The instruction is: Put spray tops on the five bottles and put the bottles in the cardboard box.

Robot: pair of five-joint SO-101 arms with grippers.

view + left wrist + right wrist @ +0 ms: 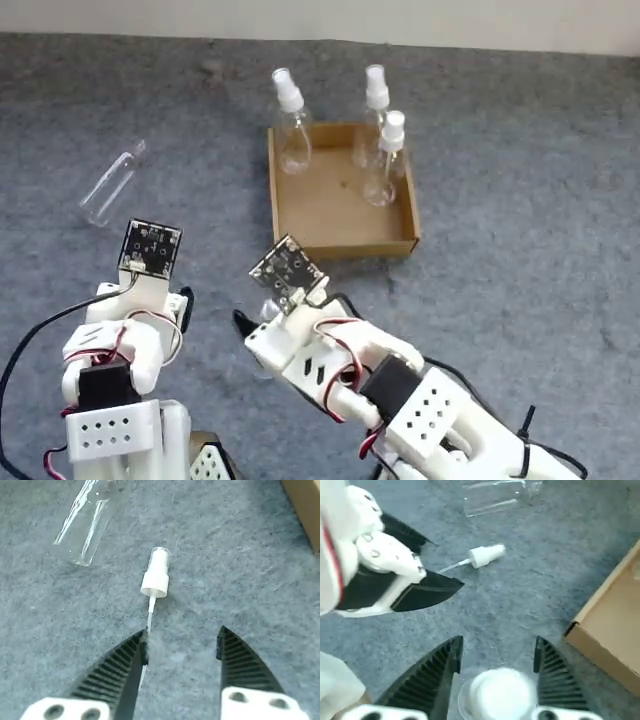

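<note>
three boxed, a fourth between my right claw's open jaws, the fifth not yet capped

in the high view i count three capped bottles [385,165] upright in the cardboard box [345,246]; my right gripper [498,640], at 7 o'clock of the box, is half open around a fourth bottle [497,694] with its white top on, though the bottle's body is hidden below the jaws; my left gripper [182,632] is spread wide and empty, the loose spray top [156,575] on the carpet at its 12 o'clock, its tube running beside one jaw; the bare bottle [110,187] lies at 10 o'clock of the box; left, as i judge it: box the fourth, then cap and box the fifth
</note>
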